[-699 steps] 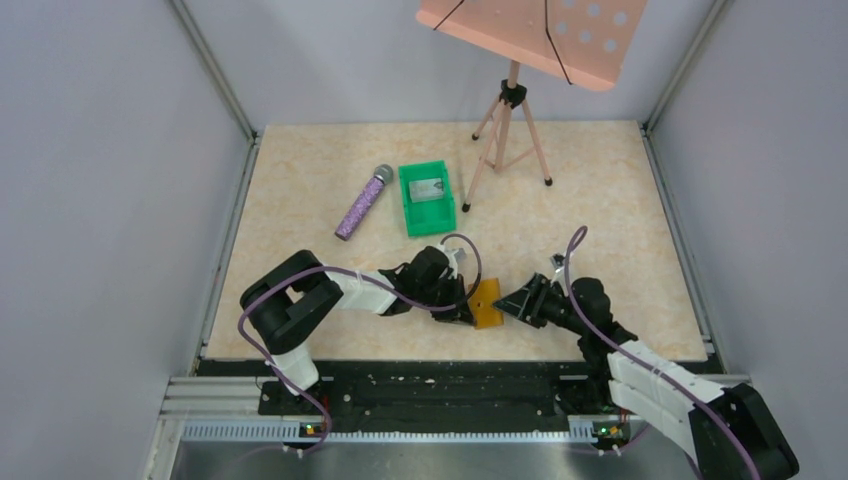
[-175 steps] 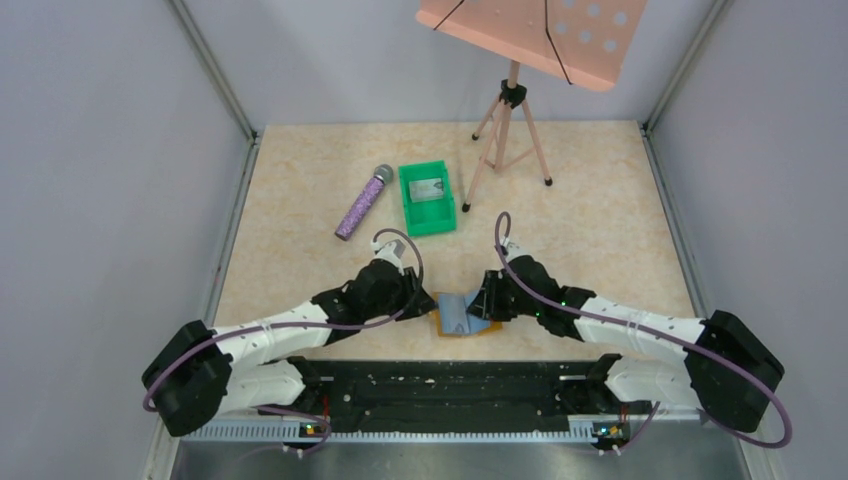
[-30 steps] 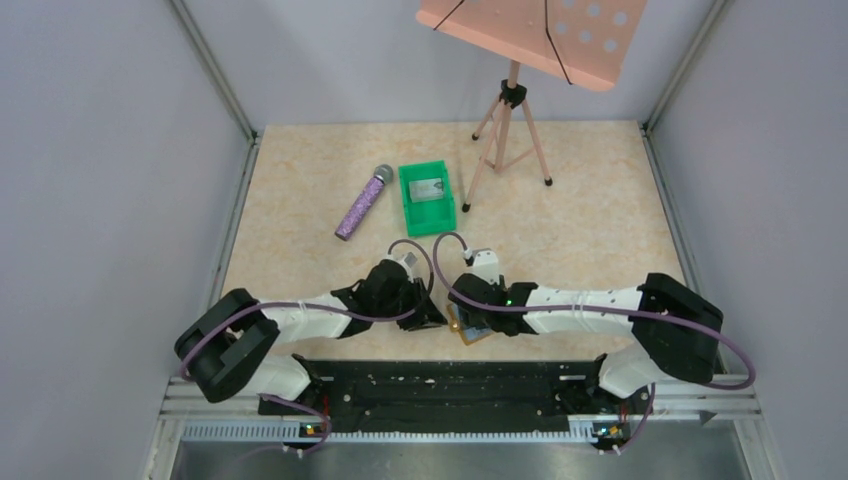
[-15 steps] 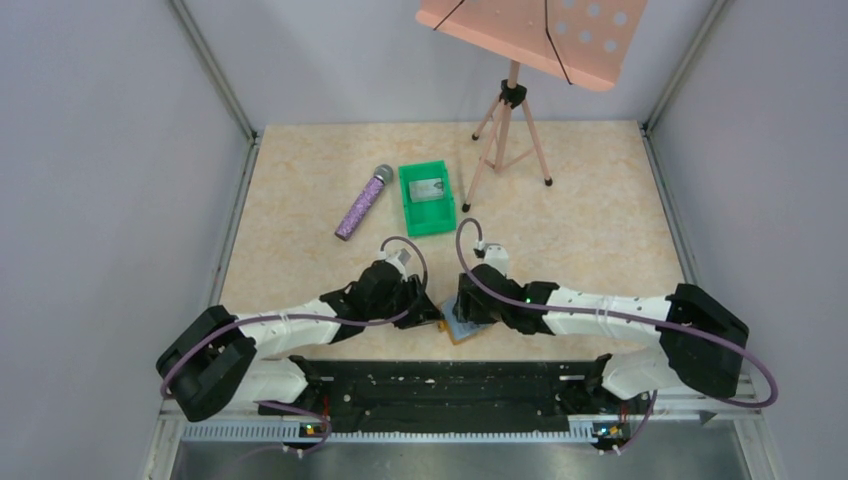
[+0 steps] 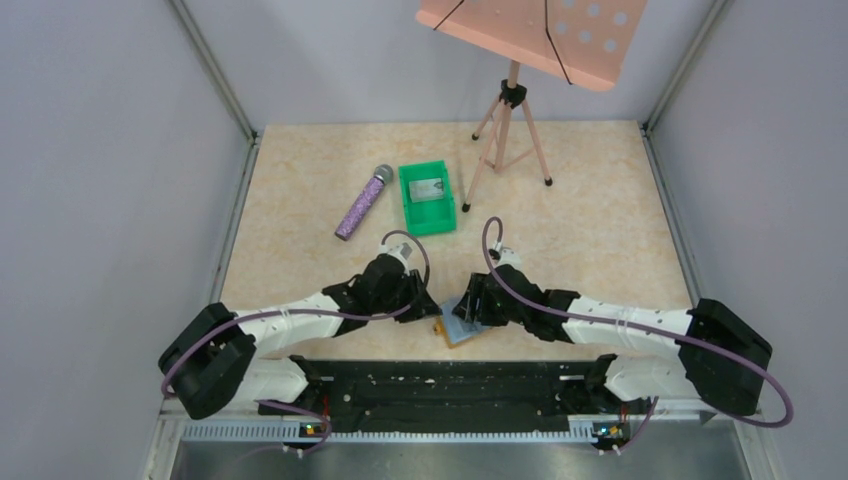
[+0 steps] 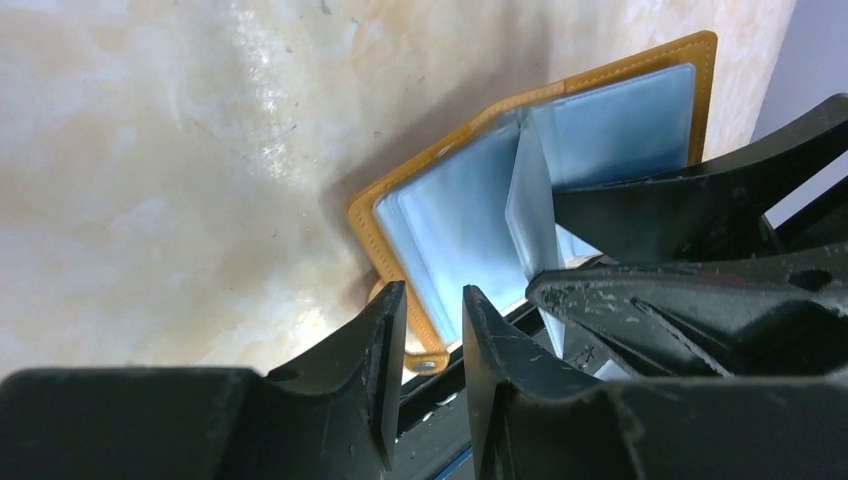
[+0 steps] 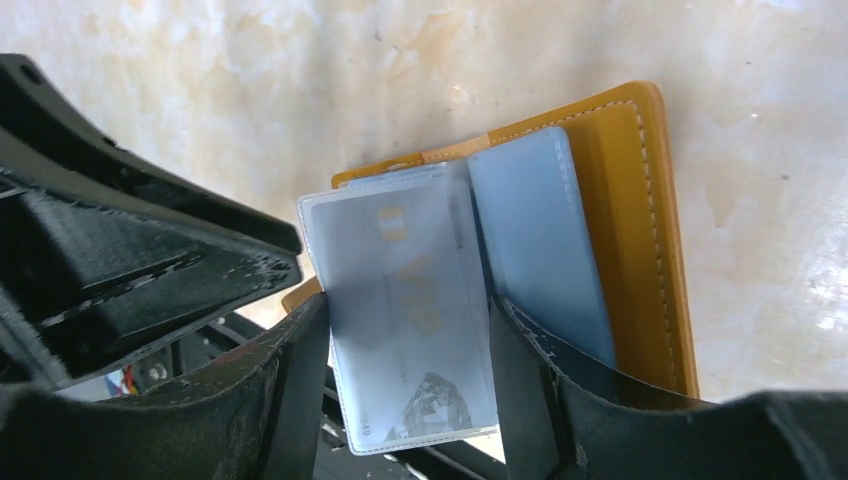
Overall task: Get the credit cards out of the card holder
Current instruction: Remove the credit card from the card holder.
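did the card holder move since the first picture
Yes: the card holder has shifted left, now roughly below the right edge of the green bin.

Silvery-grey credit card [image 7: 410, 330], in a clear sleeve, right wrist view: I see a gold chip square and faint gold lettering below it, too washed out for me to read.
Lower end of that card: a dark emblem, and small print along the edge that I cannot make out.
Tan-brown leather card holder [image 7: 625, 200]: nothing legible to me on the stitched border or the pale blue pockets.
Green plastic bin [image 5: 430, 222], top view: the grey card inside carries a mark too small to read.
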